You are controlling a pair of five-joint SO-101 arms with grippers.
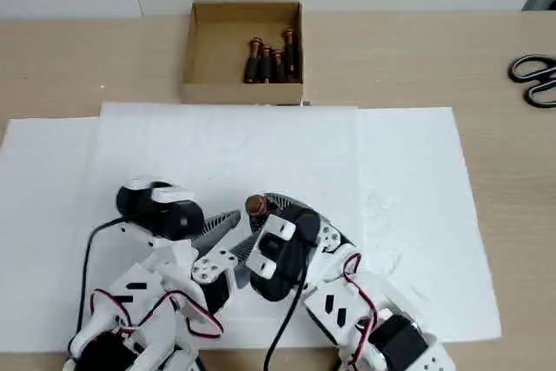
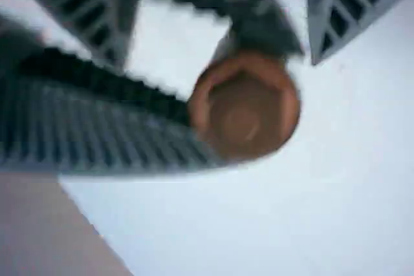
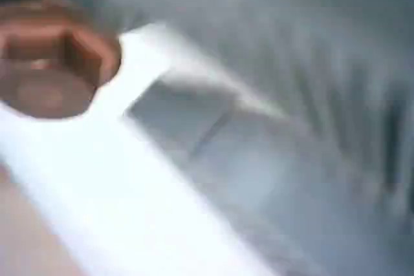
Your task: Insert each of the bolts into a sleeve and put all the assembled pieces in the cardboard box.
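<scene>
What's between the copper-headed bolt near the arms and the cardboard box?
Nothing but bare white sheet, in the high view, from the copper-headed bolt to the brown cardboard box.

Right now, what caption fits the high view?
Left arm and right arm meet at a bolt over the sheet; finished pieces lie in the box.

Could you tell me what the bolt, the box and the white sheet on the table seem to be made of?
The bolt: copper-coloured metal by its dull sheen, perhaps only plated. The cardboard box: plain brown cardboard, matte, thin walls. The white sheet: foam or paper, matte and faintly mottled; I cannot tell which.
</scene>
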